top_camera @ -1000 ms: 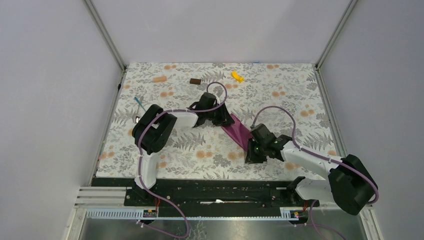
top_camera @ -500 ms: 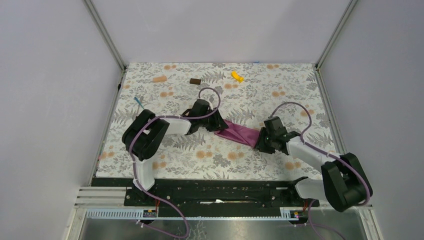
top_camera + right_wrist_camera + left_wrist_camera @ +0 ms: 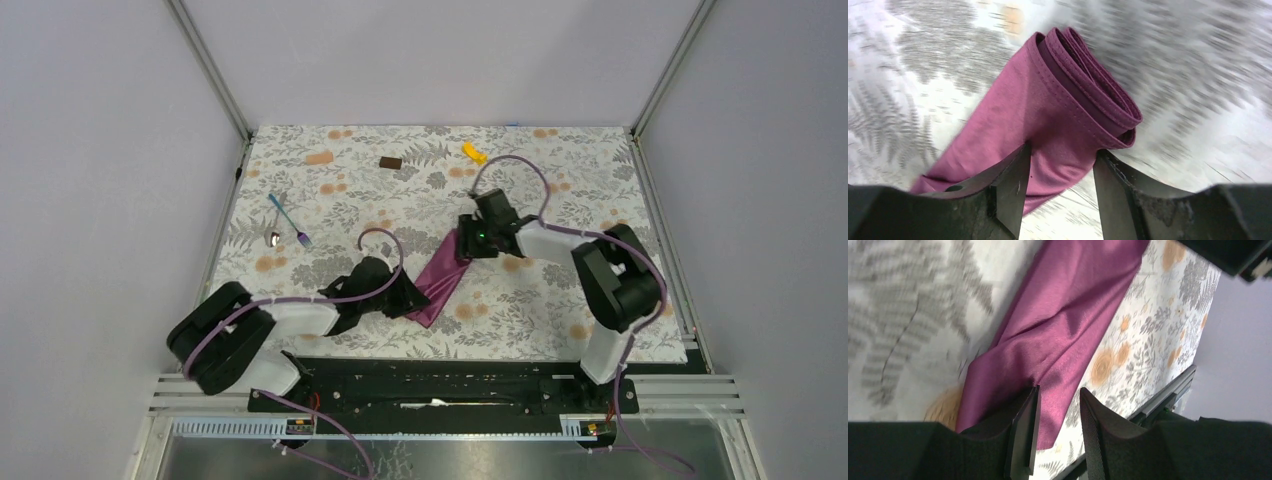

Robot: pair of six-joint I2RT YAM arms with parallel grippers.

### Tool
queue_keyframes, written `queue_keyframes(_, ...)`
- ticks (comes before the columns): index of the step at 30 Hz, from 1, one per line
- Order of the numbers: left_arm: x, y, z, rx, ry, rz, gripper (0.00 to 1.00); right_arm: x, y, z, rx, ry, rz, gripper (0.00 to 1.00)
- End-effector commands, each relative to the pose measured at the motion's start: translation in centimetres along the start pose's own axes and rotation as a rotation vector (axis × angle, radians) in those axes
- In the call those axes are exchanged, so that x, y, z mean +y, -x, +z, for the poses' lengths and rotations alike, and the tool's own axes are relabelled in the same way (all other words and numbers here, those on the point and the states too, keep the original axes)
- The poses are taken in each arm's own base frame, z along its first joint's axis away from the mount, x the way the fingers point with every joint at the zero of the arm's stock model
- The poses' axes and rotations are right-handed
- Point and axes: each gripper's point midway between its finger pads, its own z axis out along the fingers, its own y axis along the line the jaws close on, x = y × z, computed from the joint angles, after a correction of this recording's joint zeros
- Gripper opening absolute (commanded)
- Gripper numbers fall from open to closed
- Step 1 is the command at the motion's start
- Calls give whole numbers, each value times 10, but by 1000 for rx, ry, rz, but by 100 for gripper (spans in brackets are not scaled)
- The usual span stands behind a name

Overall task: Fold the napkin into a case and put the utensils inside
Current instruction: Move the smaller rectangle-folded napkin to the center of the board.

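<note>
The plum napkin (image 3: 441,274) lies as a narrow folded strip, slanting from the table's middle toward the near edge. My left gripper (image 3: 408,300) is at its near end. In the left wrist view its jaws (image 3: 1059,390) stand apart over the napkin (image 3: 1068,315), one finger resting on the cloth. My right gripper (image 3: 468,240) is at the far end. In the right wrist view, the napkin's layered end (image 3: 1058,100) lies between its parted jaws (image 3: 1062,150). The fork (image 3: 288,220) and the spoon (image 3: 275,238) lie at the left, away from both grippers.
A brown block (image 3: 390,162), a yellow piece (image 3: 474,152) and a peach-coloured piece (image 3: 319,158) lie along the far edge of the floral covering (image 3: 560,300). The metal rail (image 3: 1168,390) of the near edge runs close behind the left gripper.
The left gripper has swung from mid-table toward the near edge, the right gripper from the near right to the far middle. The napkin turned with them. The right jaws have widened.
</note>
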Motion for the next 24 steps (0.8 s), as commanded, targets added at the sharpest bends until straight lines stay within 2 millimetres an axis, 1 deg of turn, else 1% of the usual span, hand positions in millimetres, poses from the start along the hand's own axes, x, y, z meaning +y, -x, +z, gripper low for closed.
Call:
queue_keyframes(1,34,-27,-22,-25,103,-61,41,61,-17,25,88,142,-156,56)
queue_keyframes(2,33,-29,-29,-38,101,-53,41,73,-18,29,95,168,-175,57)
queue_keyframes(5,40,-33,-47,-45,132,-39,43,109,-29,40,128,250,-204,57)
queue_keyframes(6,40,-29,-51,-69,130,-32,44,121,-33,42,143,283,-209,58)
queue_keyframes(8,32,-28,-60,-70,104,-9,47,147,-33,45,138,364,-203,60)
queue_keyframes(10,22,-25,-69,-67,95,23,48,162,-33,41,151,421,-176,65)
queue_keyframes(11,15,-22,-74,-70,88,43,50,158,-29,38,145,399,-165,69)
queue_keyframes(12,8,-19,-80,-72,82,68,51,151,-23,33,124,357,-157,75)
queue_keyframes(13,-1,-14,-86,-77,72,95,52,140,-21,25,126,318,-148,80)
queue_keyframes(14,-7,-10,-94,-82,79,119,53,133,-16,11,113,301,-141,84)
queue_keyframes(15,-11,-5,-101,-97,86,142,55,128,-17,1,114,297,-127,87)
queue_keyframes(17,-23,6,-114,-138,78,180,58,121,-35,-13,167,308,-108,87)
queue_keyframes(19,-27,13,-121,-170,80,196,62,122,-65,-21,228,346,-74,86)
queue_keyframes(22,-27,21,-125,-203,93,202,63,141,-102,-30,270,443,-36,83)
queue_keyframes(24,-29,29,-129,-234,97,199,65,149,-115,-31,266,485,-7,78)
